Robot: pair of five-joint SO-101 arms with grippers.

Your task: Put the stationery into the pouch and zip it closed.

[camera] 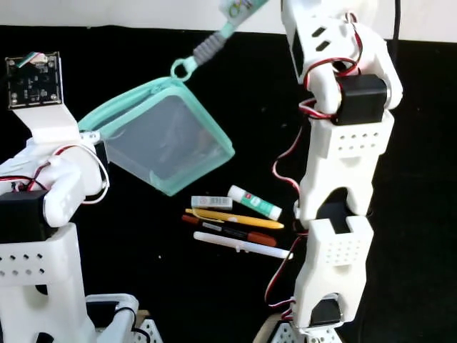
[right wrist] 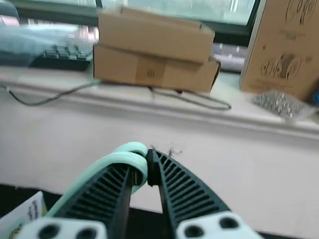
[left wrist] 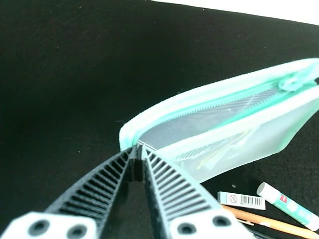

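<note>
Overhead, you lose the strap's (camera: 207, 46) far end past the frame edge; the right wrist view shows your right gripper (right wrist: 148, 162) pinching its mint loop. Your left gripper (left wrist: 138, 157) presses its jaws together on the pouch (left wrist: 224, 124) corner. The pens (camera: 235, 227), glue stick (camera: 254, 202) and eraser (camera: 211, 202) lie outside, just beside the pouch.

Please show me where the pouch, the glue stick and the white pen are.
pouch (camera: 168, 139), high view, middle of its clear side.
glue stick (camera: 255, 202), high view, middle of its body.
white pen (camera: 239, 245), high view, middle of its barrel.
</note>
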